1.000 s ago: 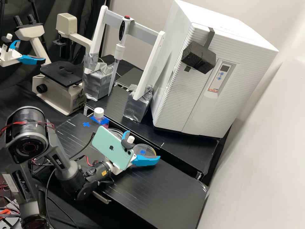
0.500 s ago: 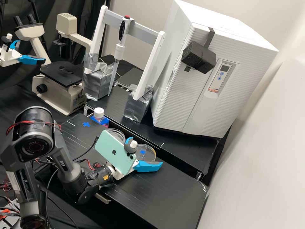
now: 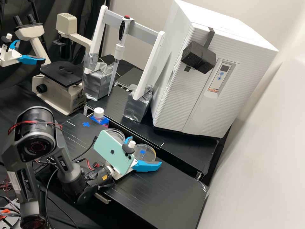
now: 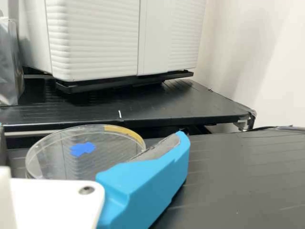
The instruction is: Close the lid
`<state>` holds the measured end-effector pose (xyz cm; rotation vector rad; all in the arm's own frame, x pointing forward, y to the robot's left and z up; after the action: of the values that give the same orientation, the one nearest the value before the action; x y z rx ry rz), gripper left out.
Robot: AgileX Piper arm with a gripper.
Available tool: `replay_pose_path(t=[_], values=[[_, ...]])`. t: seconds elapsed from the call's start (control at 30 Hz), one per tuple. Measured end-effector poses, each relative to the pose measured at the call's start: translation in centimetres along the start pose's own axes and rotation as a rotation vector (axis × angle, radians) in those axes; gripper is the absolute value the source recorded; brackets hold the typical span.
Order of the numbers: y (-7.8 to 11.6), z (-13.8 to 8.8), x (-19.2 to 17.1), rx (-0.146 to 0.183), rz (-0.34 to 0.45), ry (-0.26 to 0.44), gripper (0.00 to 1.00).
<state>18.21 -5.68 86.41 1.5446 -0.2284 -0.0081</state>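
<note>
My gripper (image 3: 143, 152) is low over the bench's front part, its blue fingers apart and open. A round clear dish or lid (image 3: 147, 155) with a blue mark lies on the bench just beyond the opening; which of the two it is I cannot tell. Another clear round dish piece (image 3: 116, 134) sits to its left, partly hidden by the green phone on the gripper. In the wrist view, the gripper (image 4: 90, 137) has one blue finger overlapping the near side of the blue-marked piece (image 4: 105, 148), which has a yellowish strip on its rim. Contact cannot be made out.
A white-capped bottle (image 3: 98, 113) stands at the bench's back left. Beyond a gap is a raised black shelf (image 3: 178, 143) with a large white incubator (image 3: 209, 95) and a pipette stand (image 3: 136, 103). A microscope (image 3: 60, 86) is at the back left. The second arm's gripper shows at far left.
In the high view, my gripper first shifted slightly right and down, uncovering more of both round pieces, then moved a little back left. Its fingers stayed apart, and the round pieces look unmoved.
</note>
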Motion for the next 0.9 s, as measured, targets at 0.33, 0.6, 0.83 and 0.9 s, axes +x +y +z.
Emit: replay_pose_path(t=[0.33, 0.6, 0.83, 0.9], values=[[-0.04, 0.02, 0.11, 0.012, 0.012, 0.007, 0.0], [-0.03, -0.04, 0.18, 0.012, 0.014, 0.014, 0.0], [-0.06, -0.09, 0.23, 0.016, 0.018, 0.013, 0.0], [-0.06, -0.09, 0.23, 0.016, 0.018, 0.013, 0.0]])
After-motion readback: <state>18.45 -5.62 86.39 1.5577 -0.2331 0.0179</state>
